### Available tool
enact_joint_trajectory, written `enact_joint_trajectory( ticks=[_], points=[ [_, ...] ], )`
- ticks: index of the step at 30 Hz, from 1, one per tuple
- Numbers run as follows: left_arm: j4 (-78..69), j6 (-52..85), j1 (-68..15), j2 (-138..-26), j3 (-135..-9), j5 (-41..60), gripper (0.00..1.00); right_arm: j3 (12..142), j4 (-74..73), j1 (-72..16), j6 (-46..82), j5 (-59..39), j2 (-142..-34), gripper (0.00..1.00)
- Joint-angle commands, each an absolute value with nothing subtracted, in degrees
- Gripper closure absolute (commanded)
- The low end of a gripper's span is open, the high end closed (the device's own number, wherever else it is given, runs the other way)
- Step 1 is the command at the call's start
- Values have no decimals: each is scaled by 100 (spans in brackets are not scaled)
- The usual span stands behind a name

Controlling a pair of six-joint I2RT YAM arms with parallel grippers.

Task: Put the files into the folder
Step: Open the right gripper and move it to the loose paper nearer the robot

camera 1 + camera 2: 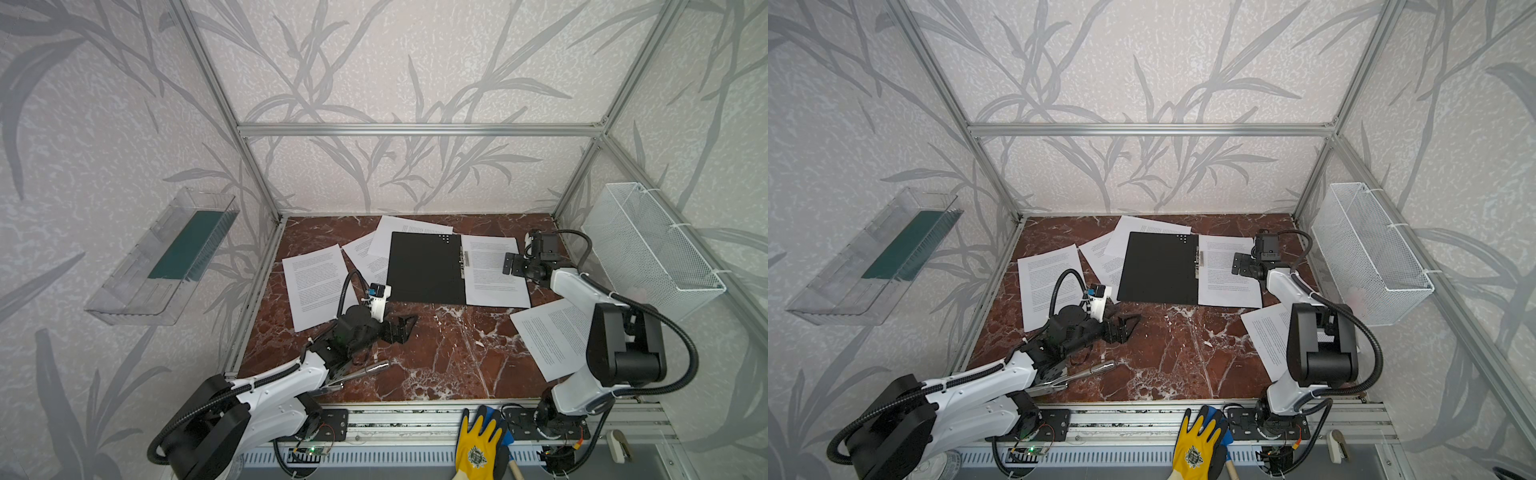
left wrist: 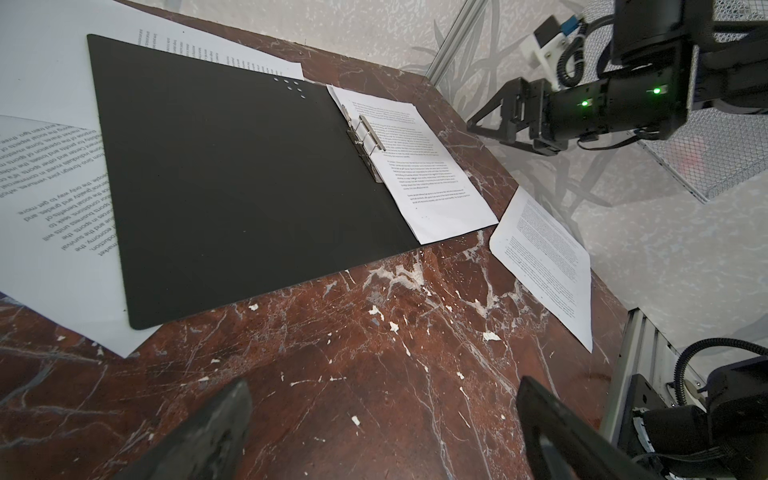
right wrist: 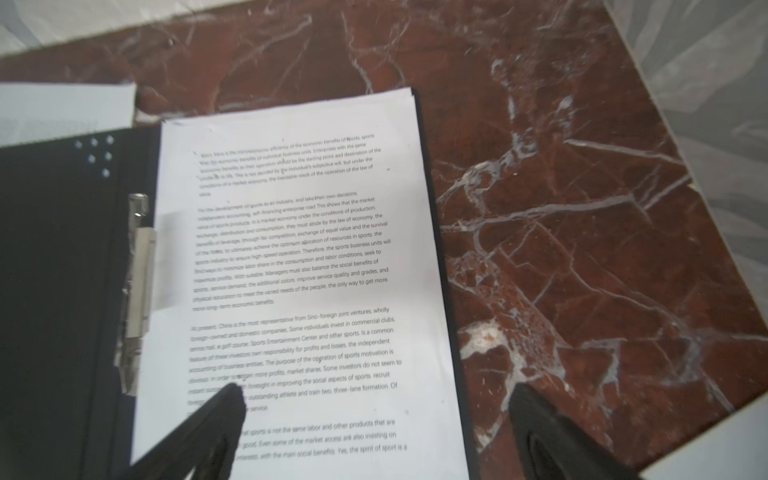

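Beyond the yellow work glove (image 1: 478, 440) at 6 o'clock, I see my left hand (image 1: 405, 328) wide open and empty over the marble tabletop (image 1: 436, 357), my right hand (image 1: 508, 264) likewise spread, holding nothing, above the files (image 1: 492, 270) lying on the 3 o'clock half of the open folder (image 1: 426, 270) at 12 o'clock.

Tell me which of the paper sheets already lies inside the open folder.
The sheet on the folder's right half, beside the metal clip. The other sheets lie on the table, outside or tucked under the folder.
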State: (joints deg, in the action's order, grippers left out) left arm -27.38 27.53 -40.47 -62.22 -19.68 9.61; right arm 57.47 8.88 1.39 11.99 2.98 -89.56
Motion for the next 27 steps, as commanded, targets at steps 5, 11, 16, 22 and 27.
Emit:
enact_joint_trajectory(
  ticks=[5, 11, 16, 22, 27],
  points=[
    [-2158, 2888, -4052, -6192, -2378, 757, 1, 4806, 1232, 237, 2526, 145, -7591, 1],
    [-1574, 2983, -4053, -6863, -3013, 1759, 1, 3854, 2457, 767, 3657, 700, -6659, 1],
    [-1910, 3288, -4054, -7408, -3160, 2411, 1, 2834, 2379, 861, 4364, 765, -5933, 1],
    [-2178, 3570, -4056, -7611, -3217, 2853, 1, 2565, 2620, 887, 4649, 874, -5680, 1],
    [-2418, 3760, -4069, -7497, -3140, 2900, 1, 2411, 2261, 887, 4583, 522, -6020, 1]
  ],
)
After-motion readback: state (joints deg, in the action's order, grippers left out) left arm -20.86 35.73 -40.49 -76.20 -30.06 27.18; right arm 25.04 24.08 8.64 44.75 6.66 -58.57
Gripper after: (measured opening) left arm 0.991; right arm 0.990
